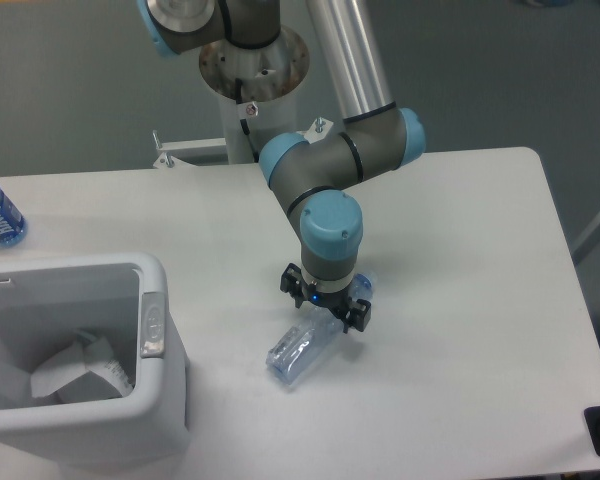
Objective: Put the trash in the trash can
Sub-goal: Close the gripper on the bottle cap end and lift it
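Now the crushed bottle (298,350), lying near the table's (480,300) front edge, is being straddled by the gripper (326,308); it is not clenched; the wrapper (75,372) is lying inside the trash can (152,275).

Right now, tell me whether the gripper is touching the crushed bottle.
Cannot tell. In the fixed camera view the gripper sits directly over the upper end of the crushed bottle, overlapping it, but neither contact nor a gap shows plainly.

The gripper (323,308) sits low over the crushed clear bottle (298,350) on the white table (460,300); crumpled wrapper (80,368) lies inside the trash can (155,400).
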Motion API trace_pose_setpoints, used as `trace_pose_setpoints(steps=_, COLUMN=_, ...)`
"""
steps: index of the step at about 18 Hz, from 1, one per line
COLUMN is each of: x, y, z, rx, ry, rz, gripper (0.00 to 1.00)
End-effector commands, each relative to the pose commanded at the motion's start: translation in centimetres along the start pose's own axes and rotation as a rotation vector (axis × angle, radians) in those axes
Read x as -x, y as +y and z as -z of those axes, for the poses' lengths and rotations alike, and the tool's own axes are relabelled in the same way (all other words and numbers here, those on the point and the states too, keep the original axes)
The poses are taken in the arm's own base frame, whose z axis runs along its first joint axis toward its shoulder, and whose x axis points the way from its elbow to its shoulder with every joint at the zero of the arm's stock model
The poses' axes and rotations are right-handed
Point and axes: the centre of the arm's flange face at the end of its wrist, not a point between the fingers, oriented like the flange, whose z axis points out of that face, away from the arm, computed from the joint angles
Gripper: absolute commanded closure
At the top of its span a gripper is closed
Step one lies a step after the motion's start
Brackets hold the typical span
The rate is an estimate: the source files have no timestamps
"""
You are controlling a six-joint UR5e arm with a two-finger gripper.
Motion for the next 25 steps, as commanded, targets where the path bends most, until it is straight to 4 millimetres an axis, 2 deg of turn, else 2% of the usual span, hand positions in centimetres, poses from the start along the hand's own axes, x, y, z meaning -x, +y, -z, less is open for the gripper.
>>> trace_pose_setpoints(steps=4, x=0.2, y=-0.2, z=0.7, rx=-0.009, ry=-0.013, rz=0.0, gripper=0.55)
trace_pose_setpoints(steps=8, x=0.6, y=-0.3, z=1.1, rx=-0.014, ry=-0.02, rz=0.0, gripper=0.56)
trace_pose_setpoints(steps=11, x=1.2, y=-0.1, z=2.2, rx=-0.03, ry=-0.035, rz=0.007, gripper=0.56)
trace_pose_setpoints(steps=14, x=3.6, y=1.3, z=6.3, rx=-0.138, ry=-0.053, rz=0.055, gripper=0.56)
trace_pose_setpoints(steps=18, x=6.0, y=2.6, z=13.7, rx=-0.367, ry=-0.061, rz=0.112, gripper=0.56)
trace_pose_setpoints(steps=20, x=6.6, y=2.3, z=17.8, rx=-0.464, ry=-0.076, rz=0.158, gripper=0.56)
trace_pose_setpoints(steps=25, x=8.2, y=1.0, z=24.1, rx=-0.619, ry=-0.071, rz=0.277, gripper=0.56)
